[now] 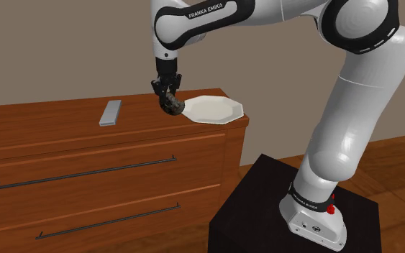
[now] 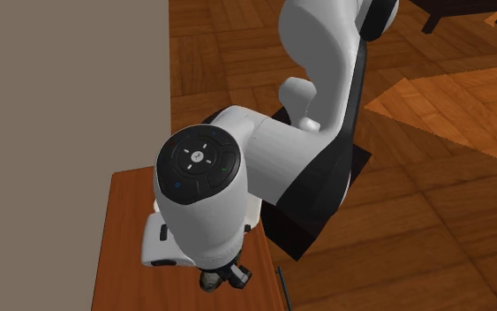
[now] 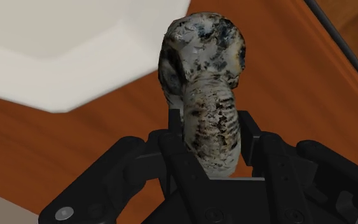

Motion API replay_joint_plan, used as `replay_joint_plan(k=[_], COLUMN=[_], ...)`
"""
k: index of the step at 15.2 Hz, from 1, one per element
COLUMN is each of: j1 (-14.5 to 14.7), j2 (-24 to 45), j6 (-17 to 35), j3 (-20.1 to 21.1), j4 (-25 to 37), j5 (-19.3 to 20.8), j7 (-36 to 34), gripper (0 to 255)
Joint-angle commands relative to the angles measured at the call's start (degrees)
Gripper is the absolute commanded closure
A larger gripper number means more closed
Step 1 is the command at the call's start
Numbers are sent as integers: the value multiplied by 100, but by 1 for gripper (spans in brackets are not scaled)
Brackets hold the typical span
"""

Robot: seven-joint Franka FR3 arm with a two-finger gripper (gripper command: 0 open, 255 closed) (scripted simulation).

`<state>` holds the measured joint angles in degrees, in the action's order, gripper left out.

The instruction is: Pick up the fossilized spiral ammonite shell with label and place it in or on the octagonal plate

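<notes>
Over the dresser (image 1: pixel 49 123), just beside the white plate (image 1: pixel 215 109), the gripper (image 1: pixel 169 100) hangs. Its fingers (image 3: pixel 252 137) clasp the mottled shell (image 3: pixel 206 95).

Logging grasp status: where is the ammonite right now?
In the shoulder view the ammonite hangs clasped in the gripper, just left of the white octagonal plate, above the wooden dresser top near its right end.

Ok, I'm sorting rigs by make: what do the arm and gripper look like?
The arm is glossy white with rounded links, black joint bands and FRANKA EMIKA lettering in white on a black band. The gripper is all black and two-fingered.
</notes>
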<state>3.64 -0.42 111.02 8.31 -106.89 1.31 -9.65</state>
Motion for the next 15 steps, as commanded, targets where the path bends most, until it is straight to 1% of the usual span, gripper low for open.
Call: replay_joint_plan(k=[1, 15], j1=[2, 6], j2=[-8, 45], j6=[-117, -1209], j3=[2, 6], j4=[97, 1241], j5=[-2, 0], j7=[-2, 14], gripper=[255, 255])
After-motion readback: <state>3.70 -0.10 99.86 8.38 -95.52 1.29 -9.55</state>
